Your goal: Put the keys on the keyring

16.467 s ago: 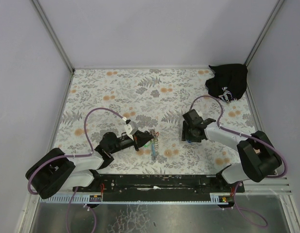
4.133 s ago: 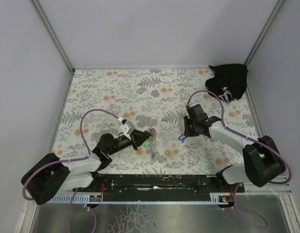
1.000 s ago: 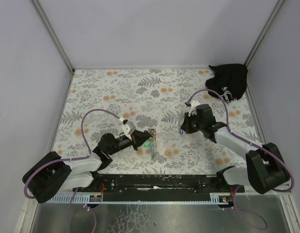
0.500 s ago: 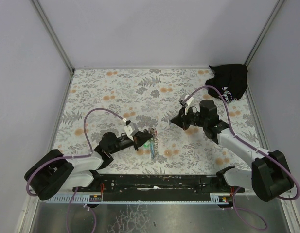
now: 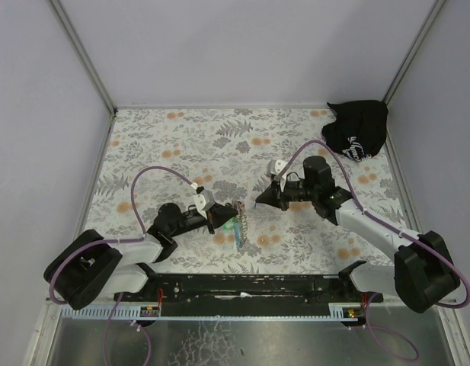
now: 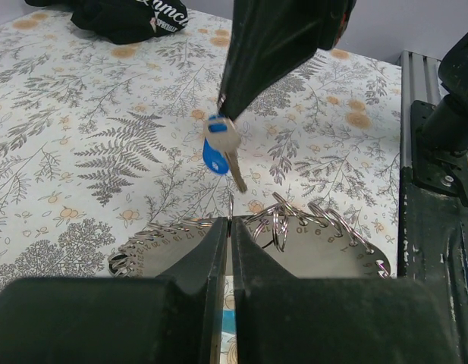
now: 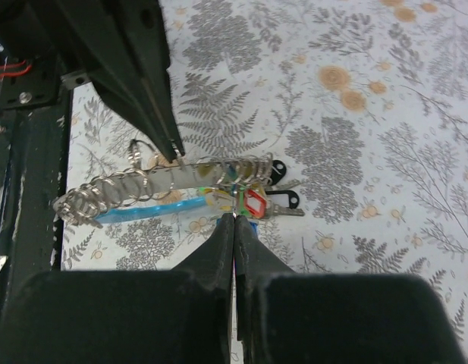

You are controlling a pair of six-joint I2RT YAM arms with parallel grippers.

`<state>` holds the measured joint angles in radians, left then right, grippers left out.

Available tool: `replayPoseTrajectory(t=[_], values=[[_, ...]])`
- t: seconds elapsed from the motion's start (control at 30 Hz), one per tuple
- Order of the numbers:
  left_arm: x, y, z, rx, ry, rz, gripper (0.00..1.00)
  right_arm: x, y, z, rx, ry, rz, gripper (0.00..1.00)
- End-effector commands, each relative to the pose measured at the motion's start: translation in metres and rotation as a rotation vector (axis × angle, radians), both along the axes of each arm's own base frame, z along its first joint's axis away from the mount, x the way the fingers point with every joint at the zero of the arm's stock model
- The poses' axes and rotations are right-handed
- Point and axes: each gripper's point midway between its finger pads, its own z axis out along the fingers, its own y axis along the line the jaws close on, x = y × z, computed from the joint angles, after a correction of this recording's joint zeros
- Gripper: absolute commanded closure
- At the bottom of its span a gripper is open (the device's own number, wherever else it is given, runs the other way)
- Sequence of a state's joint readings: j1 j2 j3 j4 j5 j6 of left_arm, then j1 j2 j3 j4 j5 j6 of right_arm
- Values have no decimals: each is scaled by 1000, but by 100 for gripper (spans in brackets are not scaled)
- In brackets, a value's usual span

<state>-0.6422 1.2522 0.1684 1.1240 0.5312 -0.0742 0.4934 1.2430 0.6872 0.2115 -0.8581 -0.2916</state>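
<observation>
- Top external view: the left hand (image 5: 219, 219) is held well above the flower-printed worktop (image 5: 181, 145) with its fingers shut. The keyring (image 5: 239, 226), a bundle of light-blue strap loop, grey coiled metal chain and a small green piece, sits right at its fingertips.
- The right hand (image 5: 259, 203) points toward the left hand from the other side of the keyring. Its tip is near the left hand's tip but apart from it.
- Left wrist view: the left hand's two black fingers (image 6: 196, 265) are pressed together, and the grey chain arcs out to both sides of their tips. A thin ring edge stands up in the pinch, so this hand grips the keyring by its metal.
- Ahead of and above the left hand's tips, the right hand's fingers come down closed on a tiny silver key with a separate blue piece behind it. The key hangs from their tip, its blade slanting down toward the chain and ending just short of it.
- Right wrist view: the right hand's fingers meet with no gap. Just beyond their tips the chain lies in a curve with the blue strap beneath it, and the left hand's fingertip touches the chain's upper side.
- A crumpled black cloth bag with white print (image 5: 358, 131) lies far behind the right hand at the worktop's far corner, well apart from both hands.
</observation>
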Motion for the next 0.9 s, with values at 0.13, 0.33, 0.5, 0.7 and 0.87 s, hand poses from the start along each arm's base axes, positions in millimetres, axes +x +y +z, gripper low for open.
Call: replayPoseTrajectory(t=[0.13, 0.33, 0.5, 0.7, 0.87], values=[[-2, -7, 29, -67, -94, -76, 100, -23, 19, 3, -21, -101, 147, 100], [-5, -10, 28, -70, -81, -108, 100, -34, 28, -1, -37, -99, 189, 100], [-6, -9, 32, -78, -83, -110, 100, -39, 32, -3, -50, -112, 189, 100], [-7, -9, 33, -78, -80, -112, 100, -39, 32, 0, -52, -151, 158, 100], [-8, -9, 32, -78, -77, -118, 100, -35, 30, 1, -59, -187, 109, 100]])
